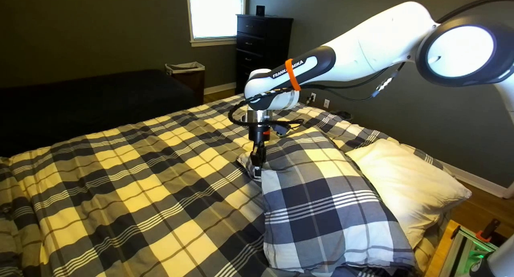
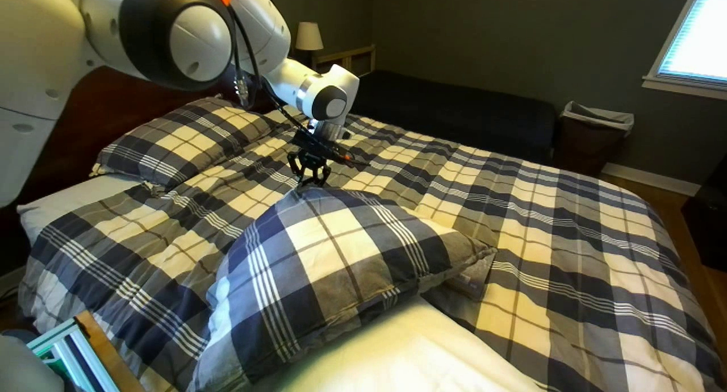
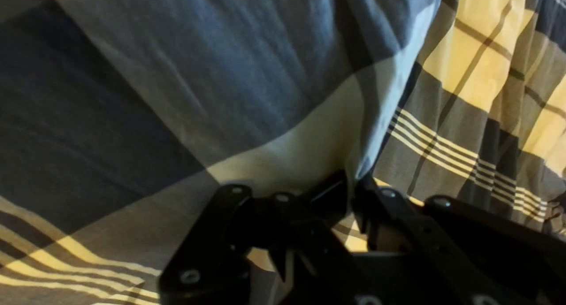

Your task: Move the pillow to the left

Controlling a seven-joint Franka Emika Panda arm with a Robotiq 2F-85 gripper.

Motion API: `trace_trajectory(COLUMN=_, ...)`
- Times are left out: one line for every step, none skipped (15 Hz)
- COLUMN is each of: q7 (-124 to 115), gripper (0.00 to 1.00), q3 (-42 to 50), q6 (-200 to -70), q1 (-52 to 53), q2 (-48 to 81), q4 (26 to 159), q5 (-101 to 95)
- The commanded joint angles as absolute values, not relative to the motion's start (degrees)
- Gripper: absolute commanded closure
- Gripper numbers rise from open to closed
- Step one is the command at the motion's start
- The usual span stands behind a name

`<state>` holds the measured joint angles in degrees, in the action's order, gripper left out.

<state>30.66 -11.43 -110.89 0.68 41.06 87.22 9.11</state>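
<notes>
The plump navy, grey and white plaid pillow [image 1: 317,212] lies tilted on the bed in both exterior views [image 2: 341,255]. In the wrist view the pillow [image 3: 212,75] fills the upper left. My gripper [image 1: 258,170] points down at the pillow's edge, and it also shows at the pillow's raised far edge in an exterior view [image 2: 311,183]. In the wrist view the fingertips [image 3: 351,192] are pinched together on a fold of the pillow's fabric. The fingertips' contact is partly hidden in dark shadow.
A cream-white pillow [image 1: 405,188] lies beside and partly under the plaid pillow. Another plaid pillow [image 2: 187,136] rests near the headboard. A yellow-and-black plaid bedspread [image 1: 132,196] covers the bed. A small greyish object [image 2: 474,275] shows beneath the pillow's corner. A metal-framed stand [image 1: 461,249] is beside the bed.
</notes>
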Motion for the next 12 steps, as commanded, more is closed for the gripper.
trace_trajectory(q7=37.5, gripper=0.99, q3=-14.4, q6=-104.2, q1=1.6, q2=48.6, q4=75.6, q5=8.2)
trace_trajectory(q7=34.3, gripper=0.99, q3=-12.7, q6=-107.9, q1=1.1, q2=44.2, q4=82.8, q5=8.6)
trace_trajectory(q7=34.7, gripper=0.95, q3=-12.9, q6=-107.5, q1=1.3, q2=45.1, q4=81.8, q5=8.6)
trace_trajectory(q7=34.6, gripper=0.95, q3=-12.8, q6=-107.6, q1=1.3, q2=45.3, q4=81.9, q5=8.6)
trace_trajectory(q7=34.6, gripper=0.95, q3=-12.7, q6=-107.6, q1=1.2, q2=45.3, q4=82.0, q5=8.6)
trace_trajectory(q7=34.6, gripper=0.95, q3=-12.7, q6=-107.6, q1=1.1, q2=45.3, q4=82.0, q5=8.6)
trace_trajectory(q7=34.6, gripper=0.95, q3=-12.7, q6=-107.6, q1=1.0, q2=45.2, q4=82.0, q5=8.6)
trace_trajectory(q7=34.6, gripper=0.99, q3=-12.7, q6=-107.6, q1=1.0, q2=45.2, q4=82.0, q5=8.6)
trace_trajectory(q7=34.8, gripper=0.99, q3=-12.8, q6=-107.3, q1=1.9, q2=45.8, q4=81.1, q5=7.8)
trace_trajectory(q7=35.2, gripper=0.99, q3=-13.0, q6=-105.5, q1=2.8, q2=47.1, q4=79.2, q5=6.9)
trace_trajectory(q7=36.5, gripper=0.99, q3=-13.5, q6=-103.0, q1=4.2, q2=49.2, q4=76.1, q5=5.4)
trace_trajectory(q7=37.2, gripper=0.99, q3=-13.7, q6=-100.6, q1=5.4, q2=50.6, q4=74.0, q5=4.0)
